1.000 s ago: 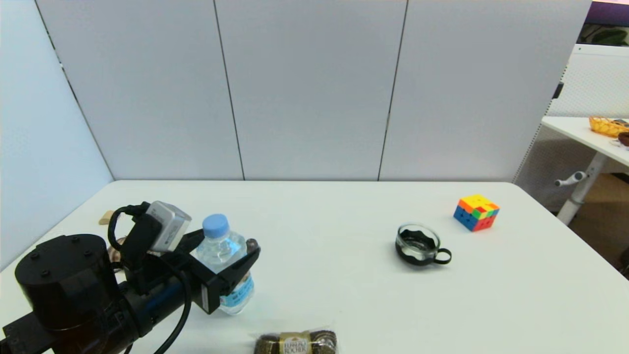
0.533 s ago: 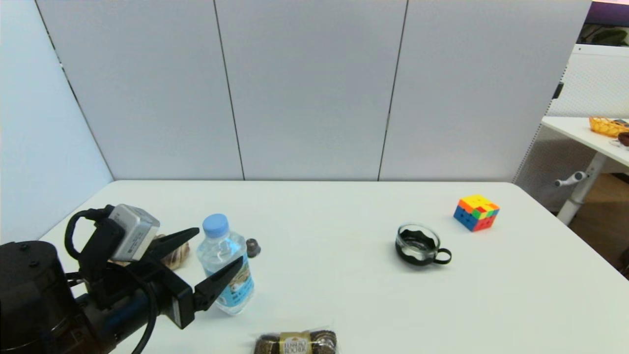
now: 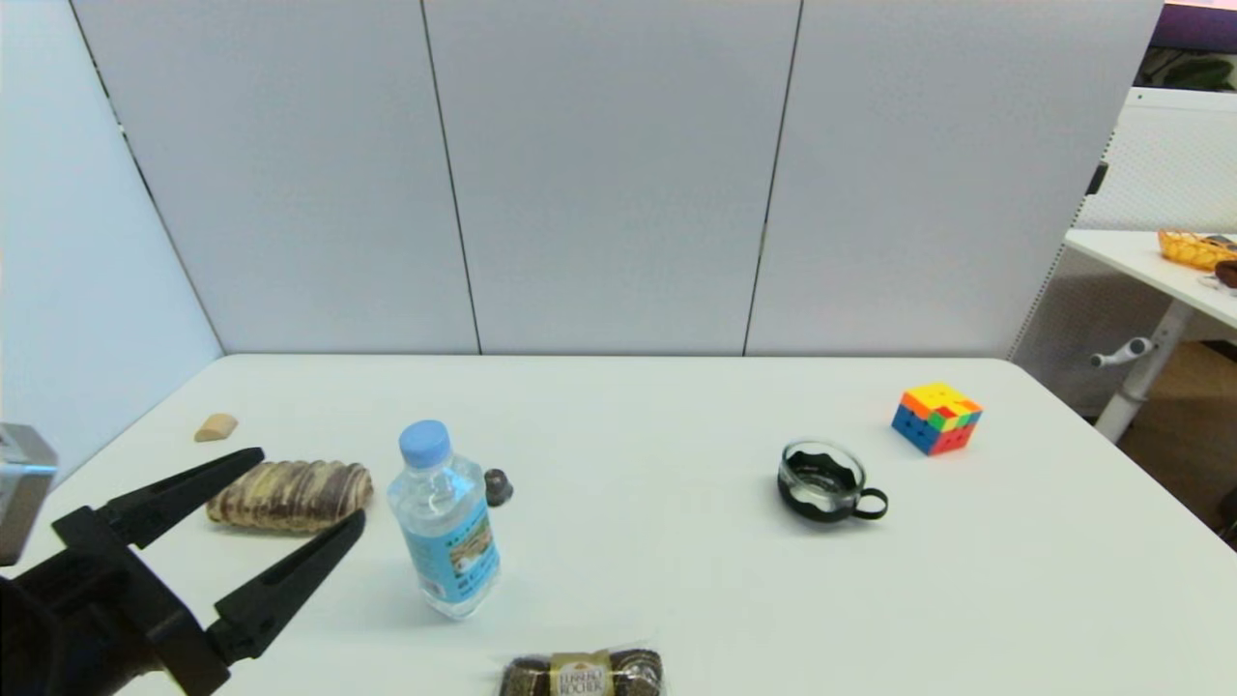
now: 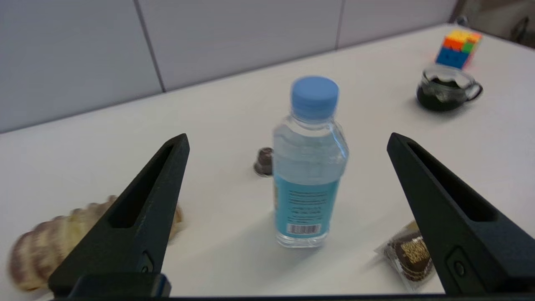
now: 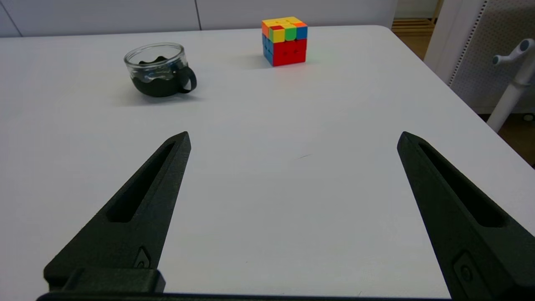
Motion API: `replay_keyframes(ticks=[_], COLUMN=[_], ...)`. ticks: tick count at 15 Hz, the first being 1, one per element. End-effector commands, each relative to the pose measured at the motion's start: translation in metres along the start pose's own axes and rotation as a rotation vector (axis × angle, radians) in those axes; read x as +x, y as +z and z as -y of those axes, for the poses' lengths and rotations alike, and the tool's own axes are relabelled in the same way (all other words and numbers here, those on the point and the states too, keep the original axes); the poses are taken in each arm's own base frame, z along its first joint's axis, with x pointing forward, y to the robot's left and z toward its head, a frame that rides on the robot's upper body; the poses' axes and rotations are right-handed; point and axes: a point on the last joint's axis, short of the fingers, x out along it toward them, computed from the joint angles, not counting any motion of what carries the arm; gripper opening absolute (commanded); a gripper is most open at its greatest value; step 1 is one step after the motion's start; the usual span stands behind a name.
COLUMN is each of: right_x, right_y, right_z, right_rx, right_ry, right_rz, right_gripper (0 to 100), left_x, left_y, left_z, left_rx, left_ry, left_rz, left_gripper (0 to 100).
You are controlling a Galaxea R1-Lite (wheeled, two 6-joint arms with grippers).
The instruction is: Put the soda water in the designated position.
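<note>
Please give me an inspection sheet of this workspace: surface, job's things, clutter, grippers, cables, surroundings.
Surface: white table, no spills seen.
Job's things: soda water stands upright, cap on, free of any gripper.
Clutter: striped bread, small tan piece, small dark capsule behind the bottle, chocolate pack at the near edge, glass cup, colour cube.
Grippers: left gripper open, beside the bottle, not touching; right gripper open, above bare table.
Cables: nothing seen.
Surroundings: grey partition panels; second table on the right.
</note>
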Motion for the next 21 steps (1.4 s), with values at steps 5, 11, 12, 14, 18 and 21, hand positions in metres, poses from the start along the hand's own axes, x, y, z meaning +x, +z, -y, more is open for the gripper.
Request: replay_keyframes(ticks=[5,11,12,14,18,21], right_x=[0.0,0.0,0.0,0.0,0.0,0.0], right_y=[0.0,0.0,0.0,0.0,0.0,0.0], right_z=[0.0,0.0,0.0,0.0,0.0,0.0], right_rx=[0.0,0.0,0.0,0.0,0.0,-0.001], right_ry=[0.0,0.0,0.0,0.0,0.0,0.0], right_rz=[0.0,0.0,0.0,0.0,0.0,0.0], right_gripper=[100,100,100,100,100,100], left_x=[-0.053,-0.085,-0.089,-0.098,-0.116,-0.126], left_y=[0.011,-0.02,-0.024,-0.034,-0.066,-0.09], left_z=[-0.025,-0.013,-0.011,-0.005,0.006,0.012], left_rx=[0.025,0.093,0.095,0.103,0.138,0.122], left_ry=[0.422,0.539,0.555,0.555,0.516,0.501], left_rz=[0.18,0.116,0.115,0.108,0.058,0.042], left_gripper=[100,100,100,100,100,100])
